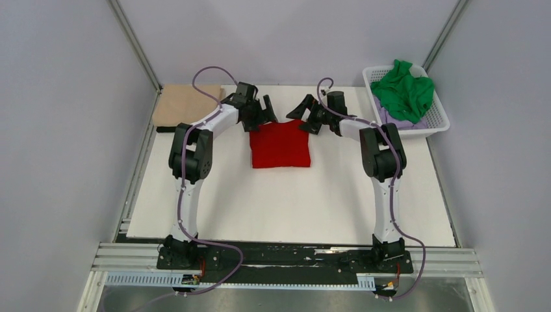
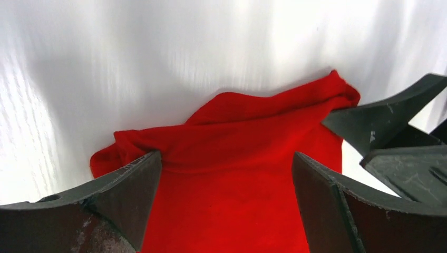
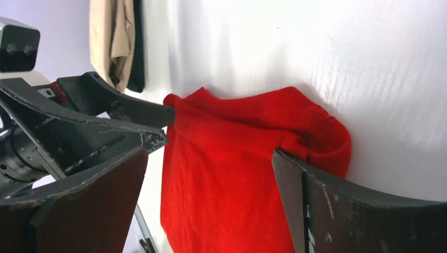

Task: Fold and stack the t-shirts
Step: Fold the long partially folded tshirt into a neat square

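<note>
- While both my tools hang over the far edge of the red t-shirt [image 1: 280, 144], I judge the task somewhat short of half done. This shirt lies as a compact, roughly square fold in the middle of the surface [image 1: 292, 208], a little toward the far side.
- My left tool [image 2: 226, 158] is spread wide, its fingers straddling the shirt's far left corner. Nothing is pinched between them.
- My right tool [image 3: 210, 154] is likewise spread wide over the far right corner, gripping nothing. The two tools stand close to each other there.
- The far edge of the red fold looks bunched and rounded rather than crisp, so it may want a last smoothing.
- The tan-beige t-shirt [image 1: 185, 104] lies folded at the far left corner, well apart from the red one. I take it as the start of the stack, so the red fold has yet to be carried onto it.
- The green t-shirt [image 1: 406, 91] is crumpled in the white basket [image 1: 443, 122] at the far right, with the pale lilac t-shirt [image 1: 399, 120] under it. Both are left to fold.
- A dark strip [image 1: 166, 129] lies along the near side of the tan shirt; I cannot tell what it is.
- On the way from the red shirt to the tan one, the thing to mind is my own left arm [image 1: 192, 153], whose elbow stands beside that path.
</note>
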You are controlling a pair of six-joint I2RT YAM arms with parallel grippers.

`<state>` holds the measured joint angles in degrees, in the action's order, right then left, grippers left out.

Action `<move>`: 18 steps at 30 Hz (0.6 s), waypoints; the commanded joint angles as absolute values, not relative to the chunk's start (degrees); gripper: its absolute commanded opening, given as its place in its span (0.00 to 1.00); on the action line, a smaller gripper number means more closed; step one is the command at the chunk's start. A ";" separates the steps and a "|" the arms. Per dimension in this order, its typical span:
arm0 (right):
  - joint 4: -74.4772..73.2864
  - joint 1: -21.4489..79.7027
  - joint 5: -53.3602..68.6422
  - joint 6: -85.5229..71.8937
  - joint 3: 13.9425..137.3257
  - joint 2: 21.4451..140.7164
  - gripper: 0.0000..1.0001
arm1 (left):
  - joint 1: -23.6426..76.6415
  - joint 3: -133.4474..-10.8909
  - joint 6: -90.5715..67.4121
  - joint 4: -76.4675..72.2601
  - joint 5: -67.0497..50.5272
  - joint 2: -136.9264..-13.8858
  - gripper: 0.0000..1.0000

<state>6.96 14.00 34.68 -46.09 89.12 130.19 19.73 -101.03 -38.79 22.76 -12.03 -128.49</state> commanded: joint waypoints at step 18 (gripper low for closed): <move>12.02 17.08 26.34 -43.66 52.24 103.02 1.00 | 21.46 -67.06 -38.35 17.89 -14.42 -101.76 1.00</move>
<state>19.33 17.74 31.09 -48.80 53.76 108.62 21.17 -70.06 -39.90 11.42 -16.49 -108.97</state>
